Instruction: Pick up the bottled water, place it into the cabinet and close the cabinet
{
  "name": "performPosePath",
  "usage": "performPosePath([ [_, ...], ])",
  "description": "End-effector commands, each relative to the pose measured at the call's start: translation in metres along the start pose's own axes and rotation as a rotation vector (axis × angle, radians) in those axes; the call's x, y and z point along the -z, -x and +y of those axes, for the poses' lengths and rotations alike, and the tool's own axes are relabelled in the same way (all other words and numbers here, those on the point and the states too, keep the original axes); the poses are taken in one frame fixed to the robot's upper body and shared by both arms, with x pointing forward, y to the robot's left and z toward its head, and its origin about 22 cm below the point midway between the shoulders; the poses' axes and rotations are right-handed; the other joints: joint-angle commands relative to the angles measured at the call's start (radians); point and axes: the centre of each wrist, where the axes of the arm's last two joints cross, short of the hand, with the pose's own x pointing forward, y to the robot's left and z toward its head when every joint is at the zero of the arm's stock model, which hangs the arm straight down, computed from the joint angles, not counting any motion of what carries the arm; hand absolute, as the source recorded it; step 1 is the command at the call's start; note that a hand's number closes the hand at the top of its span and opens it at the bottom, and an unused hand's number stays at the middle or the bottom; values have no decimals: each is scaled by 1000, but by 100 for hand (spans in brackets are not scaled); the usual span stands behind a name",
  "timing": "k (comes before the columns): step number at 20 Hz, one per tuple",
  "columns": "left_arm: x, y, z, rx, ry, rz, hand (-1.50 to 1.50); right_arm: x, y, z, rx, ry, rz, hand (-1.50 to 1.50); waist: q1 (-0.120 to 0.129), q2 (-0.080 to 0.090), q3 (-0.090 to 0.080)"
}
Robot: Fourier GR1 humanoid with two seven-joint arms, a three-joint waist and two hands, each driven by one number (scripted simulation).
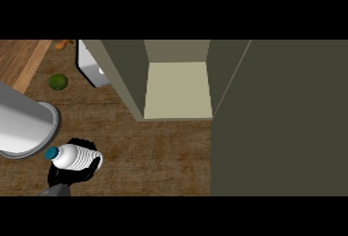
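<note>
Bottled water (73,156) in left hand (66,174)

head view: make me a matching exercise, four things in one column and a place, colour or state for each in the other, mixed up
Things:
1. bottled water
2. green fruit
3. cabinet
4. bottle cap

Matches:
A. blue
B. open
C. lying on the counter, upper left of the view
D. held in the left hand

Pairs: 1-D, 2-C, 3-B, 4-A
</note>
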Motion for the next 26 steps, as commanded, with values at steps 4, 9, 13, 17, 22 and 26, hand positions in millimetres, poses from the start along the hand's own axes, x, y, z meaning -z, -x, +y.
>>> performPosePath([
  [4,18,-16,-3,42,-27,-179,150,7,-39,31,29,-17,-91,-150,2,-1,2],
  [9,19,-20,-26,33,31,-136,150,6,-48,27,19,-11,-52,-150,18,-5,4],
  [13,33,-23,-75,36,77,-185,150,2,-40,20,28,-17,-58,-150,18,-8,5],
  [17,42,-34,-116,27,108,-141,150,-2,-36,21,24,-22,-69,-150,11,-9,4],
  [22,61,-64,-158,58,122,-163,150,3,-40,22,29,-22,-79,-150,12,-5,3],
  [26,59,-70,-203,83,132,-177,150,4,-40,20,28,-23,-69,-150,5,-3,3],
])
